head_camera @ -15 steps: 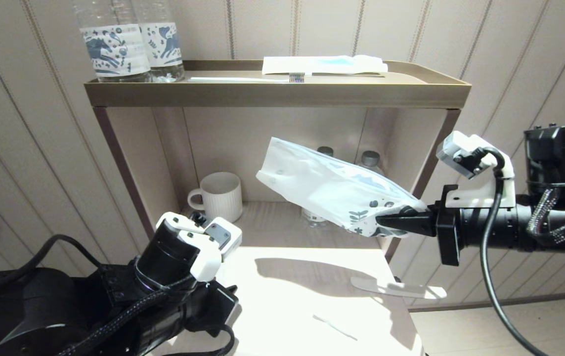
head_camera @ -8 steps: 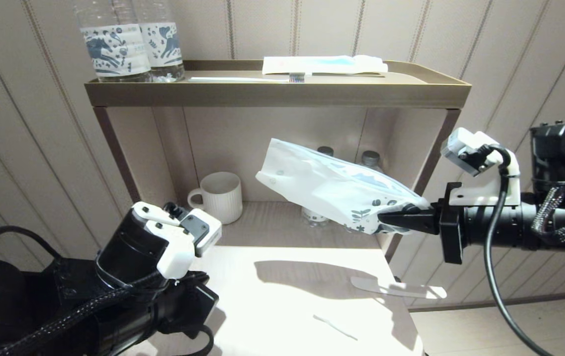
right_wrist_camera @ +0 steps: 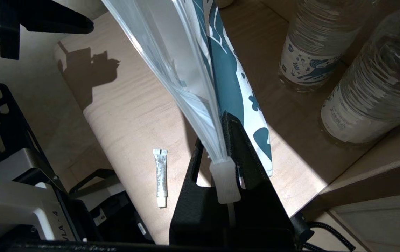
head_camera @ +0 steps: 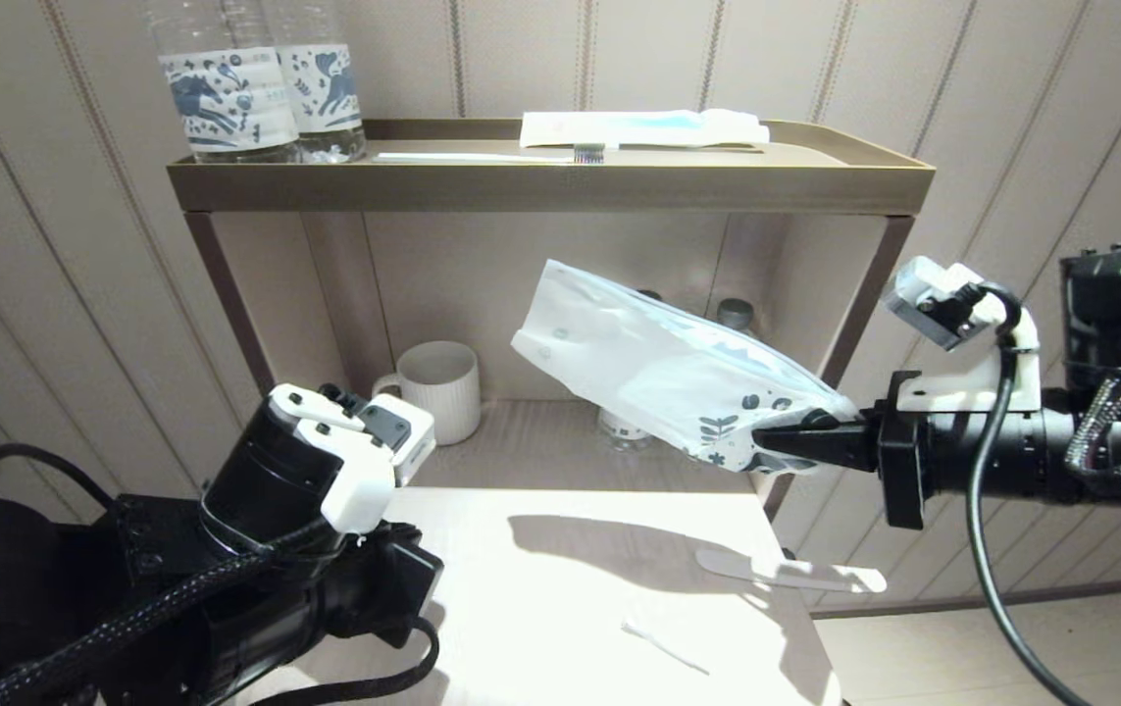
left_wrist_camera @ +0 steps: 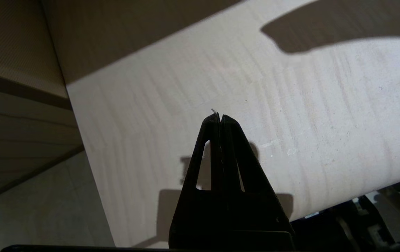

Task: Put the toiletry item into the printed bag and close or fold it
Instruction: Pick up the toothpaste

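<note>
My right gripper [head_camera: 764, 441] is shut on the printed end of the printed bag [head_camera: 658, 368], a white pouch with blue leaf print. It holds the bag in the air in front of the lower shelf, the plain end slanting up and to the left. In the right wrist view the bag's edge [right_wrist_camera: 200, 80] runs between the fingers of the right gripper [right_wrist_camera: 220, 133]. A small white tube [right_wrist_camera: 160, 176], a toiletry item, lies on the table below; it also shows as the tube [head_camera: 663, 647]. My left gripper [left_wrist_camera: 219, 117] hangs shut and empty over the table's near left.
A white mug [head_camera: 437, 389] and water bottles [right_wrist_camera: 311, 52] stand on the lower shelf [head_camera: 540, 446]. The top tray [head_camera: 550, 186] holds two bottles [head_camera: 256, 88], a toothbrush [head_camera: 491, 156] and a blue-striped white packet [head_camera: 643, 127]. A flat white strip [head_camera: 790, 572] overhangs the table's right edge.
My left arm has drawn back to the left, away from the bag. The right gripper has stayed nearly still with the bag still in it.
</note>
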Tool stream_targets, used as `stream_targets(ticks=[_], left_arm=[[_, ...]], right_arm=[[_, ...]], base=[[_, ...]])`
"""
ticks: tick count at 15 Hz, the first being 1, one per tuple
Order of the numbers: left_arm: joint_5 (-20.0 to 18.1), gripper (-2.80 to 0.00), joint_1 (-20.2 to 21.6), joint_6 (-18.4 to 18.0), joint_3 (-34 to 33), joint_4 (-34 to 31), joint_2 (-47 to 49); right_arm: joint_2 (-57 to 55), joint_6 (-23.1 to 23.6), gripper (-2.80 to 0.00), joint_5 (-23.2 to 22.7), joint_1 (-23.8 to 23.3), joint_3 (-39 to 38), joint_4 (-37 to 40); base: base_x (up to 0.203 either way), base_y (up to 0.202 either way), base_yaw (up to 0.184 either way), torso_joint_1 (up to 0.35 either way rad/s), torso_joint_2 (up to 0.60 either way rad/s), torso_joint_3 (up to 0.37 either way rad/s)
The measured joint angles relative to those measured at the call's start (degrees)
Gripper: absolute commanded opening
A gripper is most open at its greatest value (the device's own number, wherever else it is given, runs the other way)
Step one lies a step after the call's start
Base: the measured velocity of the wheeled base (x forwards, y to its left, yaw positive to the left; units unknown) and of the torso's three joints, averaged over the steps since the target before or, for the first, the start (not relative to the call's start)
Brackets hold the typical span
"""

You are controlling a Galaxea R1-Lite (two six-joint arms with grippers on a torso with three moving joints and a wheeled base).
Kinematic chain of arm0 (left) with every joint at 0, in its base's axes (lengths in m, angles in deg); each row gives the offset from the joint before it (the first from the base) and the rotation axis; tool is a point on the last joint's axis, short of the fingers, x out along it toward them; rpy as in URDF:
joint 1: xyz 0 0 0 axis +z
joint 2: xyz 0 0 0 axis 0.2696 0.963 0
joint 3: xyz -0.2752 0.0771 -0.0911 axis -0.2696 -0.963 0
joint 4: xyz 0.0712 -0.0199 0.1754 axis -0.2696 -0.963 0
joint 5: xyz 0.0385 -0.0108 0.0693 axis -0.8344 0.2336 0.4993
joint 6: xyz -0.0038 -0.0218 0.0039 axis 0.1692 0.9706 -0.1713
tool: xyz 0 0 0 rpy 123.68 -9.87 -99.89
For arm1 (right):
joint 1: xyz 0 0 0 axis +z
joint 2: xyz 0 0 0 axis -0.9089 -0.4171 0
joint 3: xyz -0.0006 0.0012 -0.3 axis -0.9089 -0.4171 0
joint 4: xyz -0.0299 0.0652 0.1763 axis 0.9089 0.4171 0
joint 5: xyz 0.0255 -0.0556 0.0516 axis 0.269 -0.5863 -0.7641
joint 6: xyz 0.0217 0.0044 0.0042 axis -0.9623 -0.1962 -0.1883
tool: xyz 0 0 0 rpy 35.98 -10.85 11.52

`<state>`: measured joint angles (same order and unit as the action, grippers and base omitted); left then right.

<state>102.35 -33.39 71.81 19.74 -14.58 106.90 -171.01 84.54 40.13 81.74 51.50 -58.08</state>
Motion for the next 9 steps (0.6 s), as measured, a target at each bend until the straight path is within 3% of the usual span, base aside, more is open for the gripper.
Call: stream_targets(ticks=[6, 9], left_arm=[[-0.10, -2.80, 0.06, 1.46, -1.55, -0.11, 2.71], [-0.44, -2.80, -0.12, 2.81, -1.10, 0.93, 6.58]], right_arm=[[2.81, -2.31, -2.80, 2.22, -3.25, 4.12, 14.66], [2.31, -2.26, -2.80, 5.90, -3.10, 5.14, 15.52]], base=[[0.000, 0.000, 0.000, 0.000, 0.00, 0.000], [0.000, 0.000, 0.000, 0.000, 0.00, 0.000]])
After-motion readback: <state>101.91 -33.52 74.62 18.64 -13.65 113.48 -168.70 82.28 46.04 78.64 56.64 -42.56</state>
